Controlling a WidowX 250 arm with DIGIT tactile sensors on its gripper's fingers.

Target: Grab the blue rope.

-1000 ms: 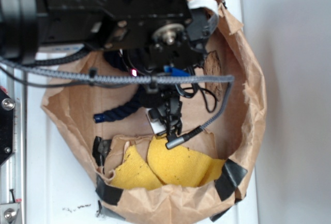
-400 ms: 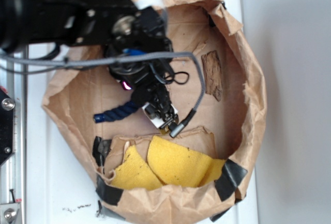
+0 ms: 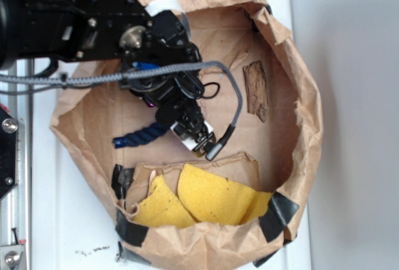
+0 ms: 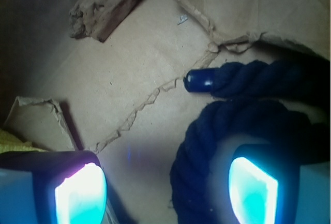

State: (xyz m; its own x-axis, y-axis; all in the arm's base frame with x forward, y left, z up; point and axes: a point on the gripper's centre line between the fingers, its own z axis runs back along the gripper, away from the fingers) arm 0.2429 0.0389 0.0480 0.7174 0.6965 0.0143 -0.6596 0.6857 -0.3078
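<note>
The blue rope (image 4: pixel 243 115) is thick, dark navy and twisted, and it lies curled on the brown paper. One brighter blue capped end (image 4: pixel 199 80) points left. My gripper (image 4: pixel 165 195) is open just above the paper. A loop of the rope lies between the fingers, close against the right pad (image 4: pixel 253 188), and bare paper fills the gap up to the left pad (image 4: pixel 80 193). In the exterior view the gripper (image 3: pixel 193 134) hangs low inside the paper bag, and one stretch of the blue rope (image 3: pixel 140 135) sticks out to its left; the rest is hidden under the arm.
The torn paper bag (image 3: pixel 305 114) walls in the work area. A wood chip (image 3: pixel 255 89) lies to the right, a yellow cloth (image 3: pixel 212 198) sits at the front, and a thin grey braided cable (image 3: pixel 234 95) arcs from the arm. Black tape (image 3: pixel 280 211) holds the bag's edge.
The arm has swung left across the bag and the wrist has turned. The gripper tip has shifted slightly left and up, staying over the rope.
</note>
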